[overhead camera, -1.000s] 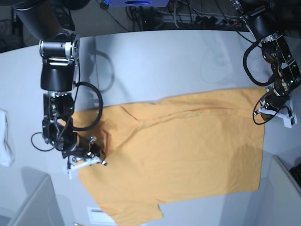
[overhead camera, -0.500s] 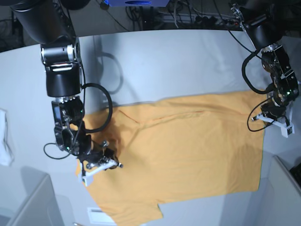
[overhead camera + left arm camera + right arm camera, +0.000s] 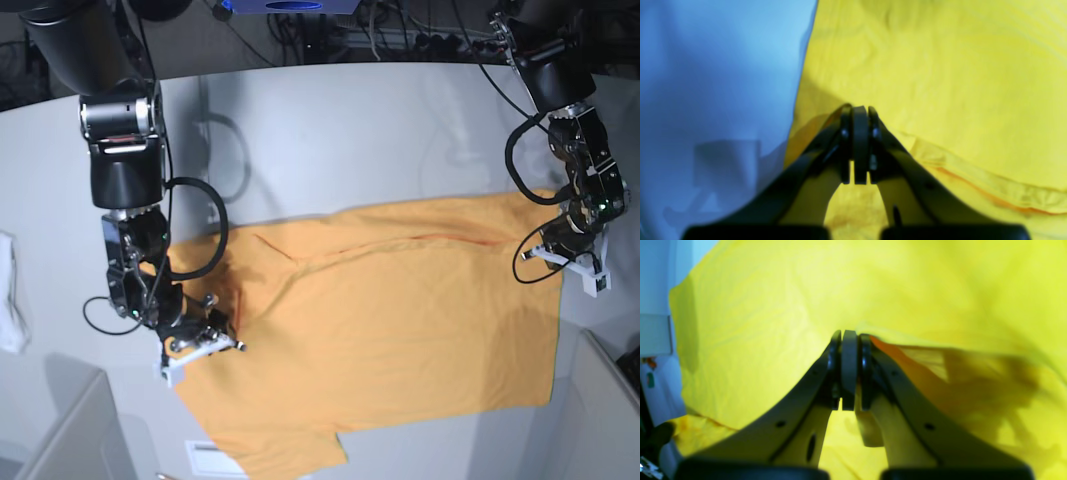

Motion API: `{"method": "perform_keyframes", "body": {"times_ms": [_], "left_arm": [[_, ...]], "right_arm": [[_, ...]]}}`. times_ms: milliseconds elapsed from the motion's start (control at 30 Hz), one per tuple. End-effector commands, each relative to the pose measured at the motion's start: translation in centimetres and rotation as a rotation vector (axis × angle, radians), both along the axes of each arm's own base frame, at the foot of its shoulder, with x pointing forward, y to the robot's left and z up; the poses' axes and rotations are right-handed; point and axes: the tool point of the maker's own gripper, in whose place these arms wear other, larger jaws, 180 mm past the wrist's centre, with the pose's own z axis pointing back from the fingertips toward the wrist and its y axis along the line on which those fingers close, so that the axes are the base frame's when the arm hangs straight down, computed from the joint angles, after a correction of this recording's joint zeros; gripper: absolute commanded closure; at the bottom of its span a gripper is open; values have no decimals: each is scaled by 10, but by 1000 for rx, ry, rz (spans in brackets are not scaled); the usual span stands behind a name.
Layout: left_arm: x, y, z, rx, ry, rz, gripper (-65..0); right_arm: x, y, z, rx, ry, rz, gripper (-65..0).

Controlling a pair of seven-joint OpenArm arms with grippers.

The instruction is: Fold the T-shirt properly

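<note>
The light-orange T-shirt (image 3: 400, 310) lies spread plain side up on the grey table (image 3: 350, 140), with creases running across its upper part. My right gripper (image 3: 212, 346), on the base view's left, is low at the shirt's left edge. In the right wrist view it (image 3: 849, 335) is shut, and a raised fold of the T-shirt (image 3: 773, 306) is pinched at its tips. My left gripper (image 3: 572, 262) is at the shirt's far right edge. The left wrist view shows it (image 3: 858, 108) shut on the T-shirt (image 3: 940, 66) near a hem.
A small white cloth (image 3: 12, 300) lies at the table's left edge. Grey panels rise at the bottom left (image 3: 70, 440) and bottom right (image 3: 610, 400). A white label (image 3: 215, 460) sits by the shirt's lower sleeve. Cables run along the back.
My right gripper swung right along the shirt's left edge, then eased back a little, dragging cloth with it. My left gripper slid down and inward at the right edge.
</note>
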Motion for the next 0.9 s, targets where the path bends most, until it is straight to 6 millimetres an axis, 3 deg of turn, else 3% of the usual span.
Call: {"method": "perform_keyframes", "body": {"times_ms": [0,100,133,233,333,433,500,633,767,867], "left_arm": [[11,9,21,34,-61,2,0],[11,16,26,53,-62,3,0],[11,17,26,53,-63,5,-16],[9,28,33,66,-74,24,-258],[2,47,41,59,-101,87,-454],[-11,70,60,73,-153,160,-551],[-30,81,69,100,-174,200,-555],[-64,69,70,49,-239,195,-556],[-100,66,60,-49,-277,262,-556],[-126,65,49,-121,-287,308,-556]], "right_arm": [[18,-2,27,9,-74,-8,0],[15,-3,24,8,-65,-9,0],[13,-8,21,5,-62,-15,-29],[9,-14,25,-5,-87,-21,-207],[-3,-37,39,24,-152,-91,-221],[-22,-60,50,52,-197,-196,-221],[-40,-78,54,73,-200,-303,-222],[-75,-97,61,94,-211,-430,-222],[-105,-111,44,91,-134,-535,-228],[-127,-110,21,95,-55,-580,-239]]}}
